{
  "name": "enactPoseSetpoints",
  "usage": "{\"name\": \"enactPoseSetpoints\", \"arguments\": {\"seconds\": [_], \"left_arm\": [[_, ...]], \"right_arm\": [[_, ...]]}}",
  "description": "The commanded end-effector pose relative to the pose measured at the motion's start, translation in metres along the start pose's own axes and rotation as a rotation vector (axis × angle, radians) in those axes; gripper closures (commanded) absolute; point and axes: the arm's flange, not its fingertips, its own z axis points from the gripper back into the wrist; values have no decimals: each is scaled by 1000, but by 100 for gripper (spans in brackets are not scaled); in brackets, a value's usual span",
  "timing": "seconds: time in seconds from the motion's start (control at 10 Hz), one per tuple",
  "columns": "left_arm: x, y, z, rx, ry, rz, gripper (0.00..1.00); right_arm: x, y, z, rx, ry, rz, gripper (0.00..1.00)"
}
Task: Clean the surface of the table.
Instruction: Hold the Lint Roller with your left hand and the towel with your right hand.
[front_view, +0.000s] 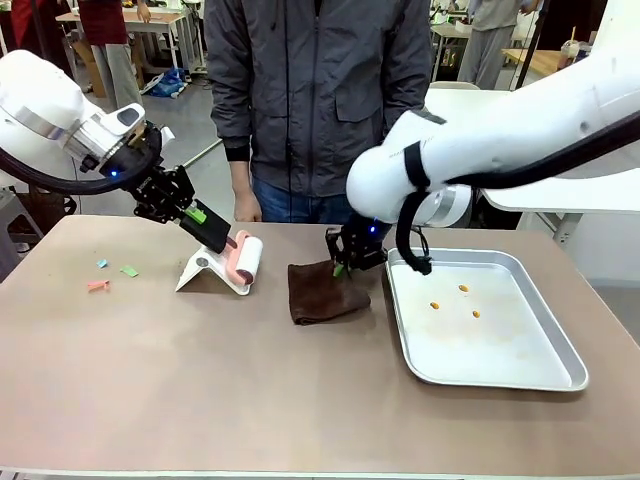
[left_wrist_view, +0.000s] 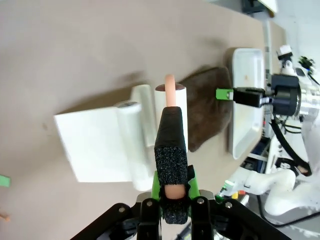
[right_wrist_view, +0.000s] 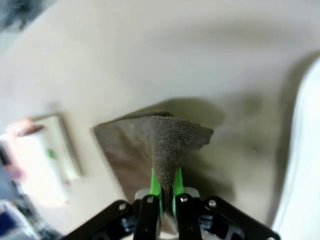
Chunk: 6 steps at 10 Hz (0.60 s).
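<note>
On the brownish-taupe table (front_view: 200, 380) lies a dark brown cloth (front_view: 322, 291). My right gripper (front_view: 346, 262) is shut on its right edge, and in the right wrist view the cloth (right_wrist_view: 157, 145) rises pinched into the closed gripper (right_wrist_view: 164, 190). My left gripper (front_view: 205, 222) is shut on the black foam handle (left_wrist_view: 170, 145) of a pink-and-white lint roller (front_view: 246, 258), which rests in its white stand (front_view: 208, 270). In the left wrist view that gripper (left_wrist_view: 172, 192) clamps the handle, with the roller (left_wrist_view: 170, 97) pointing away over the stand (left_wrist_view: 100, 145).
Small coloured paper scraps (front_view: 110, 272) lie on the left of the table. A shiny metal tray (front_view: 480, 320) with a few orange crumbs sits at the right. A person (front_view: 315, 100) in a grey jacket stands at the far edge.
</note>
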Motion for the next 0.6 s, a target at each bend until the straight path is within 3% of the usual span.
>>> {"name": "enactPoseSetpoints", "arguments": {"seconds": [0.0, 0.2, 0.5], "left_arm": [[-13, -3, 16, -157, 5, -37, 100], [-19, -1, 30, -279, 18, -76, 100], [-33, 16, 67, -435, 3, -96, 100]], "right_arm": [[-5, -43, 41, 360, 108, -33, 100], [-4, -67, 61, 666, 253, -8, 100], [-3, -100, 85, 1128, 551, 58, 100]]}}
